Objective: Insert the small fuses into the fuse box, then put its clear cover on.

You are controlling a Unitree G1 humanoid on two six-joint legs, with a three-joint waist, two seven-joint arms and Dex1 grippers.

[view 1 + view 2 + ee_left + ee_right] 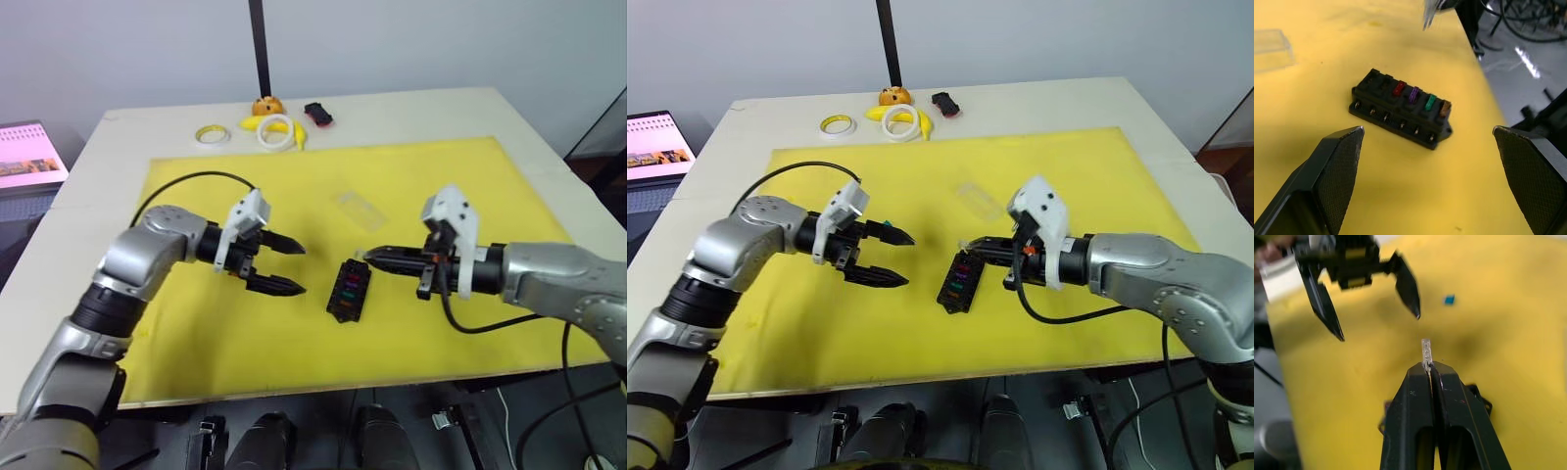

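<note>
Table (88,166), pale top, carries a yellow mat (470,186); the fuse box (349,290) lies near the mat's middle and serves as landmark.

Left gripper (286,265): hovers just left of the fuse box, jaws spread wide, nothing between them.

Right gripper (370,256): just right of the fuse box, tips over its far end, jaws pressed together on a pale grey fuse (1425,350) that sticks out past the tips.

Fuse box: black, four fuses (1420,99) seated in one row: red, purple, green, orange.

Clear cover (360,210): flat on the mat, beyond the fuse box, apart from it.

Teal fuse (1449,299): loose on the mat, away from the box.

Tape rings (275,132) on the bare table well beyond the fuse box.
</note>
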